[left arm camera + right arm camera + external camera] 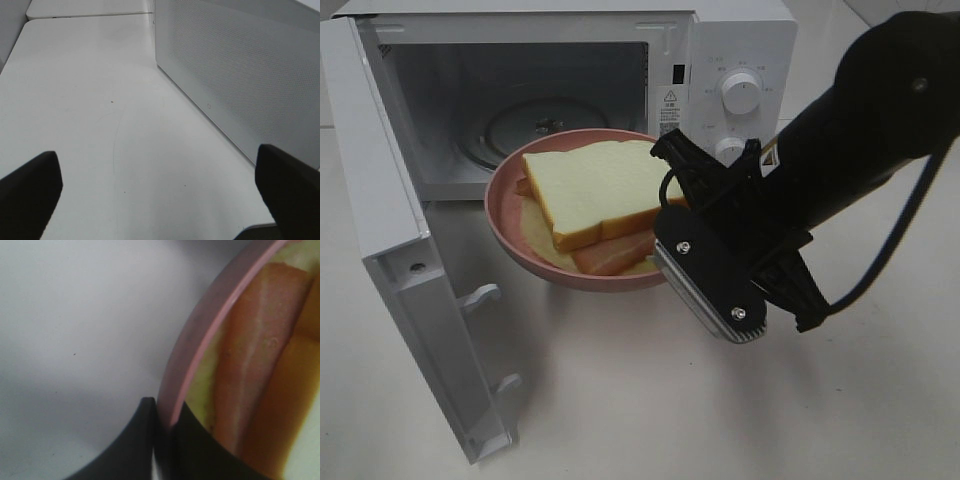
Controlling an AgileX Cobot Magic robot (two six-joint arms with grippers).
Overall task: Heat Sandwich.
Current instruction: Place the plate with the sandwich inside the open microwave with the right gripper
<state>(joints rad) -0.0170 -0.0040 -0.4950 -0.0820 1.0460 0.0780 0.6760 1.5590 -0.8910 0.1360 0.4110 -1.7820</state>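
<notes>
Pinching the pink plate (pixel 505 225) by its rim, the right gripper (pixel 164 409) is seen before the open microwave (pixel 740 60).
Its jaws are closed on the rim; the left gripper (pixel 160 185) is spread wide above the table (pixel 100 100), beside the microwave's perforated side. The sandwich (pixel 590 195) is laid on the plate, its sausage strip's long axis set across the exterior view, one end toward the right gripper.

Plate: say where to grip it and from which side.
On the plate, pinch the thin raised rim on the right side in the exterior view, one finger inside and one outside, as the right gripper does. The sandwich covers the middle.
</notes>
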